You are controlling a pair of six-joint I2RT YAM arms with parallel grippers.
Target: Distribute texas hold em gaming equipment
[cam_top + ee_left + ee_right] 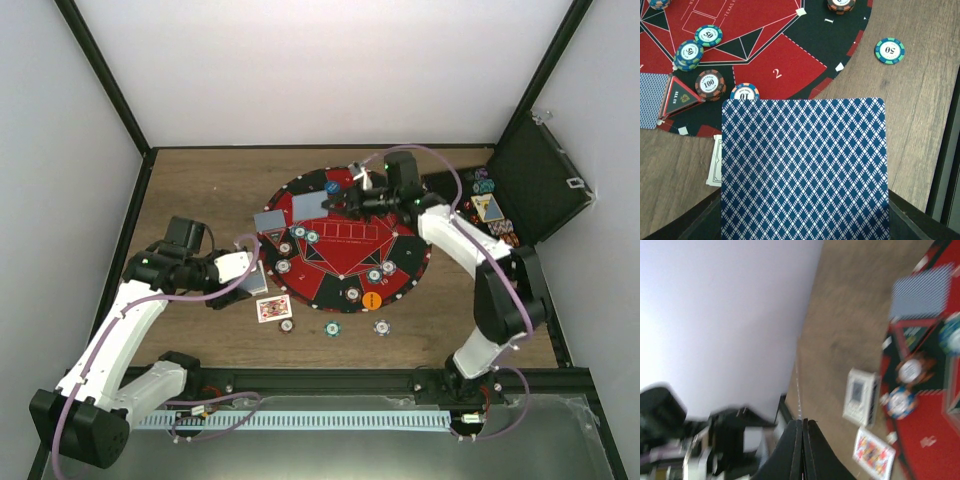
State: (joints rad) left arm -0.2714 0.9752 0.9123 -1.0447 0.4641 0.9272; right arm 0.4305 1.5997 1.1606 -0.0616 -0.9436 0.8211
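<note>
Left wrist: card [804, 170] shows blue diamond-lattice back.

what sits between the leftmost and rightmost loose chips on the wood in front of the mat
One teal chip, roughly midway between the left chip and the right chip; the top view shows it.

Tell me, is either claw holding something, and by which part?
The left claw pinches a blue-backed card by its two opposite side edges. The right claw is shut; a card shows edge-on between its fingers.
</note>
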